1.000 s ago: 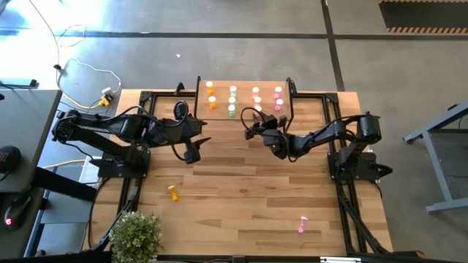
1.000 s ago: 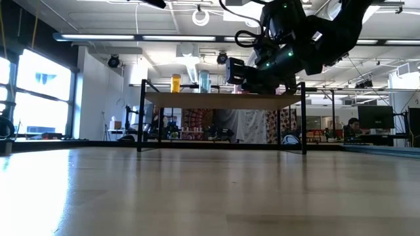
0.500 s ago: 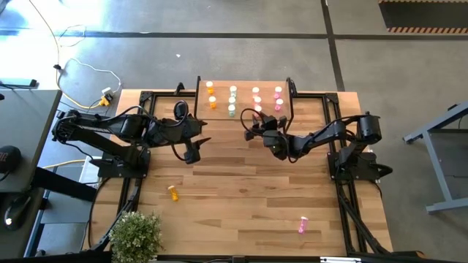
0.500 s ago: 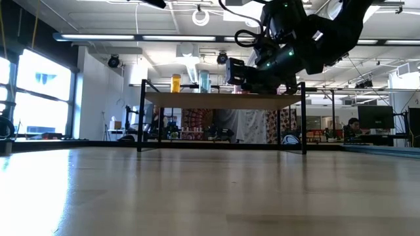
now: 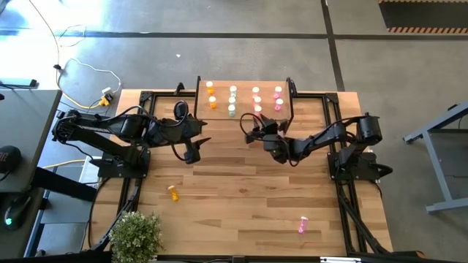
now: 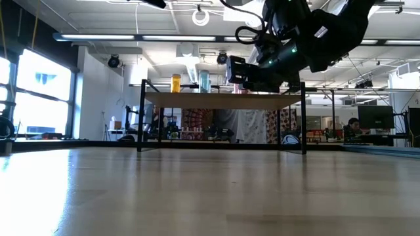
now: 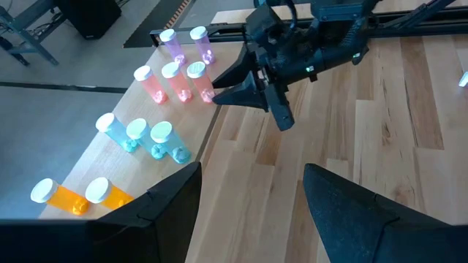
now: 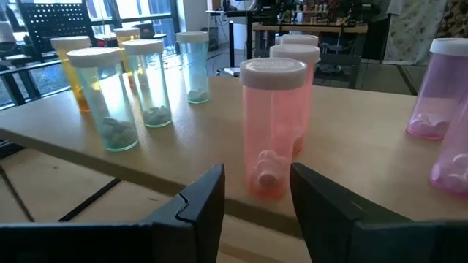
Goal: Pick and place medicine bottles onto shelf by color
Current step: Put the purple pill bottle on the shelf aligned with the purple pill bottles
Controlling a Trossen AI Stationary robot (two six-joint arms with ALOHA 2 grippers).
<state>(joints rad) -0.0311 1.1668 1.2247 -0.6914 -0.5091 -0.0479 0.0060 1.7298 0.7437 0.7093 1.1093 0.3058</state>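
On shelf (image 5: 219,96), salmon bottle (image 8: 272,128) hides another behind.

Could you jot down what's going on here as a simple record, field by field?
shelf: small light-wood board on black legs, at the table's far edge
on shelf: small pale-capped bottles in colour groups, orange, pale green, salmon-red, pink
loose on table: orange bottle, pink bottle
right gripper: jaws open, empty, just before front salmon-red bottle
left gripper: open, waiting left of shelf
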